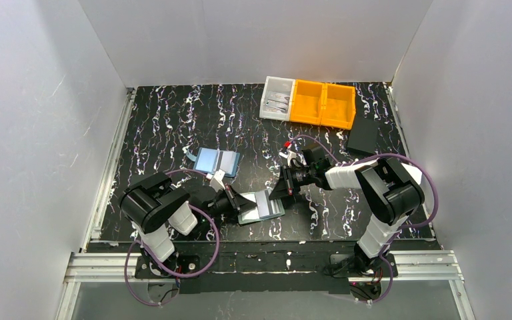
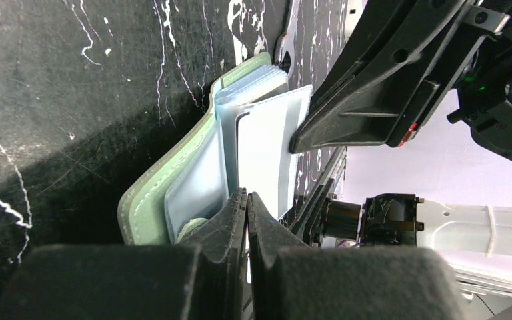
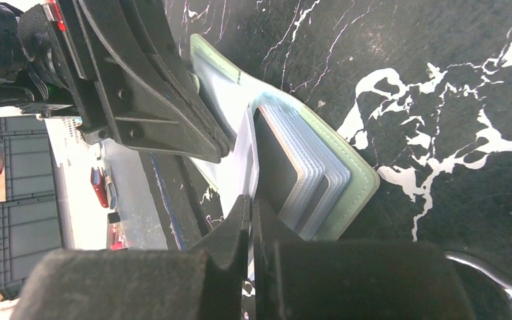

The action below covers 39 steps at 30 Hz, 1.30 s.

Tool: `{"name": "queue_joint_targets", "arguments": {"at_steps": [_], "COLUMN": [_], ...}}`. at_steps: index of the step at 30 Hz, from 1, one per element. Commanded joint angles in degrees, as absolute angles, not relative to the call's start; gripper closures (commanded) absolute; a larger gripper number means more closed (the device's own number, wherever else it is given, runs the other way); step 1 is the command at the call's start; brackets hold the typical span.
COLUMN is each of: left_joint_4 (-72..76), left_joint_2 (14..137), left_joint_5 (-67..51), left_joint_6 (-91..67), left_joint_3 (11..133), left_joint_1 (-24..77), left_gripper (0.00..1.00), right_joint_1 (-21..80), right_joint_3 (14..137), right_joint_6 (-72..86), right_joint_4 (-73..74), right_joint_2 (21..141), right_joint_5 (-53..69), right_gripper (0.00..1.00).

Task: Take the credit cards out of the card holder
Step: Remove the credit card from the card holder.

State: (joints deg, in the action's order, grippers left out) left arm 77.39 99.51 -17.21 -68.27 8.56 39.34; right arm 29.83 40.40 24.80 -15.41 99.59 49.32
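Observation:
The sage-green card holder [image 1: 261, 207] lies open on the table between my two grippers. My left gripper [image 2: 247, 203] is shut on a pale inner leaf at its left side, beside the green cover [image 2: 148, 200]. My right gripper [image 3: 250, 207] is shut on a pale inner leaf at its right side. A black credit card [image 3: 277, 167] sits in the stacked slots next to the green edge [image 3: 355, 181]. In the top view the left gripper [image 1: 235, 201] and right gripper [image 1: 282, 190] flank the holder. No other credit cards show.
A light-blue flat rectangle with a dark stripe [image 1: 217, 161] lies behind the left gripper. A clear bin [image 1: 277, 99] and two orange bins [image 1: 322, 103] stand at the back. A black box [image 1: 362, 137] lies at the right. White walls enclose the table.

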Motion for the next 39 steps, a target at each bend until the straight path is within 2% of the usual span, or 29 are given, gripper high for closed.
{"name": "queue_joint_targets", "arguments": {"at_steps": [1,6,8,11,21,24,28,29,39], "left_joint_4": [80.42,80.51,80.51,80.51,80.49,80.62,80.61,80.58,79.41], "left_joint_2": [97.33,97.68,98.37,99.67,104.29,104.35,101.82,100.88,95.26], "left_joint_5": [-15.21,-17.14,-19.31,-21.43,-22.1,-22.04,-21.15,-20.8,-22.08], "left_joint_6": [-65.89,-65.29,-65.36,-65.69,-67.06,-67.06,-66.78,-66.6,-65.28], "left_joint_3": [7.04,7.35,8.59,10.11,11.18,11.06,10.09,9.71,8.65], "left_joint_1": [38.45,37.95,37.95,37.94,37.97,37.94,37.97,37.96,37.89], "left_gripper": [1.0,1.0,0.93,0.84,0.79,0.78,0.71,0.7,0.51], "right_joint_1": [29.62,29.62,29.62,29.62,31.1,31.46,31.46,31.45,29.45], "right_joint_3": [41.22,41.13,41.04,40.87,40.96,41.71,43.03,43.21,40.68], "right_joint_6": [20.36,19.98,20.46,21.33,23.03,22.98,22.79,22.8,30.95], "right_joint_4": [-11.71,-11.55,-12.21,-13.2,-14.83,-13.72,-12.42,-12.33,-23.77], "right_joint_2": [98.87,98.79,98.89,99.23,100.03,101.24,102.63,102.6,98.96], "right_joint_5": [46.58,46.85,47.67,48.81,50.21,49.34,49.13,49.31,58.23], "right_gripper": [0.92,0.88,0.88,0.8,0.62,0.67,0.95,0.99,0.99]}}
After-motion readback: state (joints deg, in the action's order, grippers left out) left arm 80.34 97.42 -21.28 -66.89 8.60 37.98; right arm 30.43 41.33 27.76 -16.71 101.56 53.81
